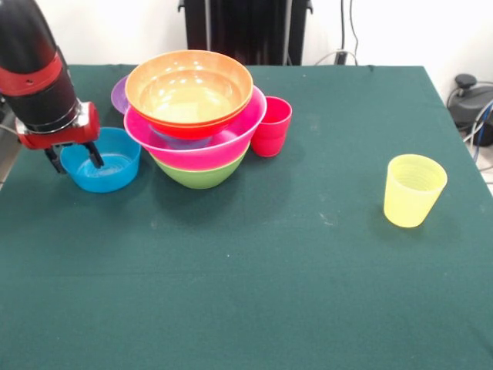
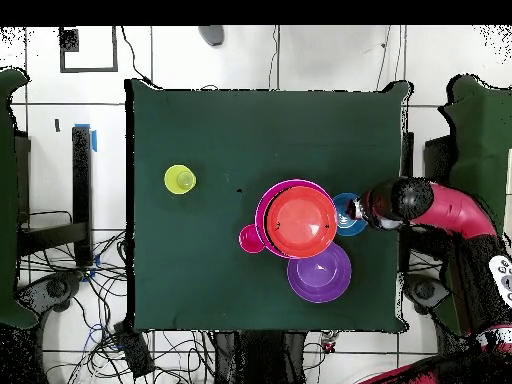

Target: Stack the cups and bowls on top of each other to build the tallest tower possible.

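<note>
At the table's left side in the front view, the gripper [image 1: 74, 158] hung over a small blue bowl [image 1: 102, 162], its two dark fingers [image 1: 94, 154] spread apart, one outside the near-left rim and one dipping inside, so the wall sat between them without being pinched as far as could be seen. That bowl rested on the green cloth of the table [image 1: 254, 270], just beside the tower [image 1: 194, 123].

The tower stood four bowls deep at least: a green bowl [image 1: 200, 176] at the bottom, the big pink bowl [image 1: 206, 148] nested in it, a sliver of purple showing inside the pink, and a wide orange bowl [image 1: 189, 89] on top (its underside looked redder, possibly a second orange one nested below). Behind it lay a purple bowl [image 2: 319, 271], flat on the table and touching the stack in the overhead view. The red cup [image 1: 271, 126] stood upright just beside the pink rim, and the yellow cup [image 1: 414, 190] stood well apart on the opposite side.

Roughly half the work looked done. Left to add, by my judgement: the blue bowl, the loose purple bowl and both cups, with the cups best saved for the top.
</note>
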Tool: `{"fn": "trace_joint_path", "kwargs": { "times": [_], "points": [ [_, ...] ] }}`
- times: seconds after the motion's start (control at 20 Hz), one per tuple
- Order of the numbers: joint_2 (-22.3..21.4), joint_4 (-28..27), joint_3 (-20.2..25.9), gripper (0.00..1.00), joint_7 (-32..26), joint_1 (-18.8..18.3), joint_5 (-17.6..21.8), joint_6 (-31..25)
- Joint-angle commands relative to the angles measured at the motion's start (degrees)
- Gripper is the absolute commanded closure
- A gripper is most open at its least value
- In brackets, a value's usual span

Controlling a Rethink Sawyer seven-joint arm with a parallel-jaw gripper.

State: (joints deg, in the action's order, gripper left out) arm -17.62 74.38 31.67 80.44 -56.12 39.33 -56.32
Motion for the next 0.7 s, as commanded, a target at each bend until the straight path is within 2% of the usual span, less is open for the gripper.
{"fn": "trace_joint_path", "kwargs": {
  "times": [0.05, 0.7],
  "points": [
    [2.79, 1.39, -0.62, 0.0, -14.69, 2.8, 6.48, 2.65],
    [2.68, 0.93, -0.88, 0.0, -12.69, 2.33, 5.91, 3.51]
  ]
}}
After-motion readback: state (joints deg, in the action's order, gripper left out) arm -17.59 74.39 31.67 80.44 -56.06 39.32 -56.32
